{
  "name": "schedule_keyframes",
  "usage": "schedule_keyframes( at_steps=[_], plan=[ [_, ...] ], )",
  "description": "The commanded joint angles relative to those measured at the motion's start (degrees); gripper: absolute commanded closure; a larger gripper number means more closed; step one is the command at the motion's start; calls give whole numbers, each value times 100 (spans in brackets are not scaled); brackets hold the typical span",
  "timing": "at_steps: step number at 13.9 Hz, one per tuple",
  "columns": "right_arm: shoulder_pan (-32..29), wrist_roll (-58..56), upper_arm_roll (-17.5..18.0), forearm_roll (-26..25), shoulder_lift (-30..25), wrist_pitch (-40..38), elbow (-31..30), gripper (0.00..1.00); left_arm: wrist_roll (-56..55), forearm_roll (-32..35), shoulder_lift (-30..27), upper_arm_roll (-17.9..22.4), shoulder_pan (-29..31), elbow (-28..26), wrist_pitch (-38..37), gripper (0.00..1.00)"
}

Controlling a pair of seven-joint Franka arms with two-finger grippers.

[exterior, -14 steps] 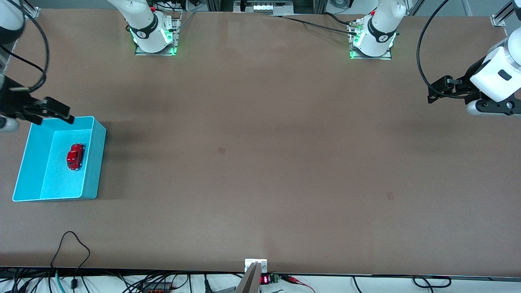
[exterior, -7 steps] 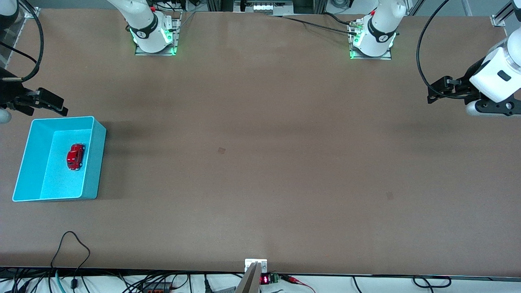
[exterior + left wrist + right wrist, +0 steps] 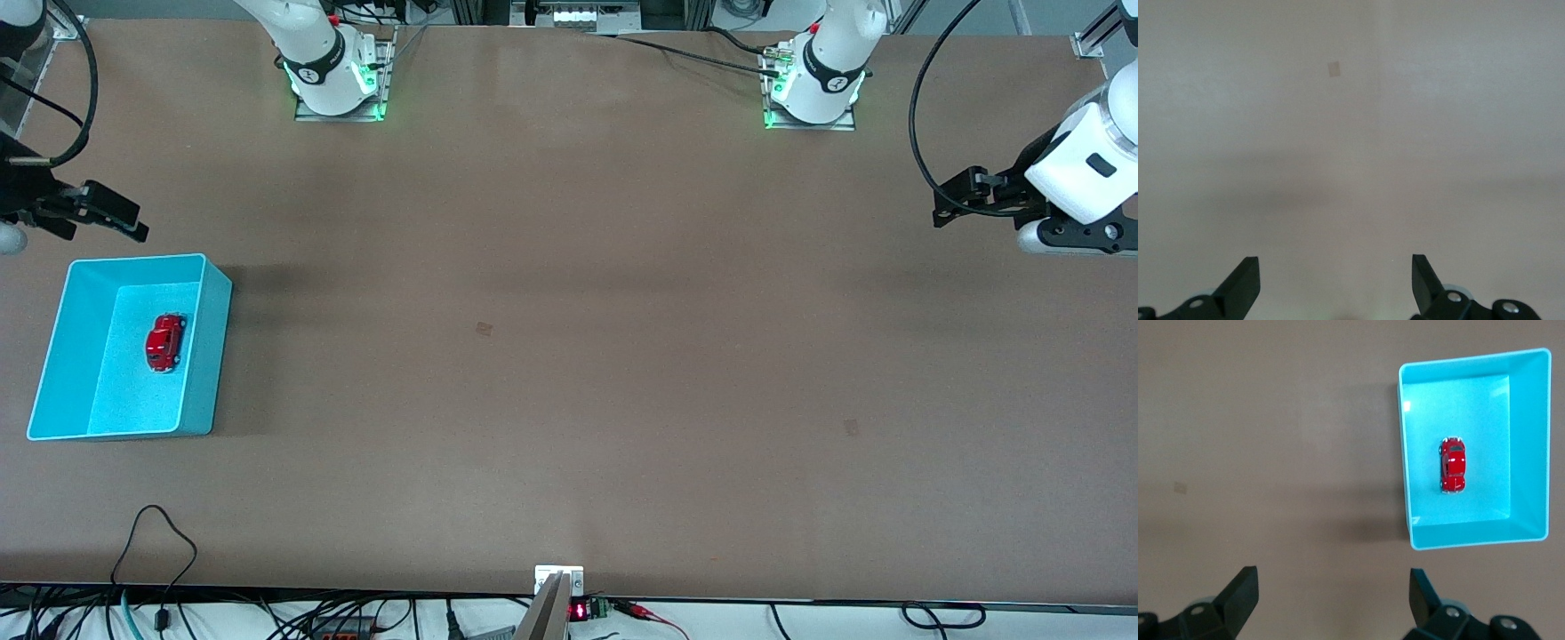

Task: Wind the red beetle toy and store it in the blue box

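Tiny glossy red beetle toy car [image 3: 165, 342] sat on the floor of the light blue rectangular plastic box [image 3: 203, 356], near the empty right claw [image 3: 124, 220], fingers apart over bare brown table [image 3: 569, 356], while the left claw [image 3: 941, 213] waited well apart, fingers spread and empty.

Brown bench [image 3: 569, 356] carries the blue box [image 3: 206, 356] at the right arm's end, two arm bases [image 3: 338, 84] along the edge farthest from the front camera, and two small darker patches [image 3: 484, 329] toward the left arm's end from the box.
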Motion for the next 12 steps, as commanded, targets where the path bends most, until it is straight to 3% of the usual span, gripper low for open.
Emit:
schedule_keyframes(
  at_steps=[1, 12],
  plan=[
    [21, 81, 43, -93, -297, -131, -203, 0, 72, 30, 104, 18, -10, 189, -63, 0],
    [4, 2, 26, -102, -315, -131, -194, 0, 80, 38, 174, 18, -27, 285, -63, 0]
  ],
)
